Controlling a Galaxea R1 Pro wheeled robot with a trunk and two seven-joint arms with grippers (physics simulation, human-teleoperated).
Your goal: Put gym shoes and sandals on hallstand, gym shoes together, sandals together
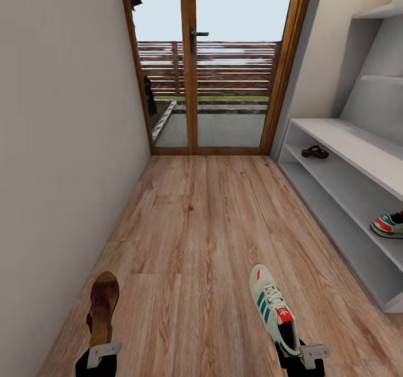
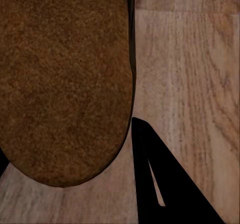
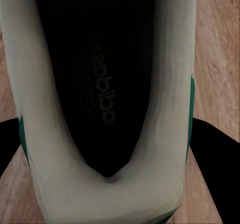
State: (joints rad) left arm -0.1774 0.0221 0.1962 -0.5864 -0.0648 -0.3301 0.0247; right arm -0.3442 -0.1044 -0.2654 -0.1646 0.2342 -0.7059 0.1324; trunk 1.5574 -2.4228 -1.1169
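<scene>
My left gripper [image 1: 103, 350] is shut on the heel of a brown sandal [image 1: 103, 304], held toe-forward above the corridor floor [image 1: 196, 226] near the left wall. The left wrist view shows its suede sole [image 2: 65, 84] close up. My right gripper [image 1: 305, 354] is shut on the heel of a white gym shoe [image 1: 271, 307] with green stripes. Its dark insole [image 3: 105, 84] shows in the right wrist view. The hallstand [image 1: 358, 147] runs along the right wall. On an open shelf there lie the other sandal [image 1: 315, 152], at the far end, and the other gym shoe [image 1: 388, 225], nearer me.
A glazed wooden door [image 1: 190, 63] closes the corridor ahead. A plain wall [image 1: 61, 142] bounds the left side. Staggered wall shelves [image 1: 380, 13] hang above the hallstand. Bare planks stretch between me and the door.
</scene>
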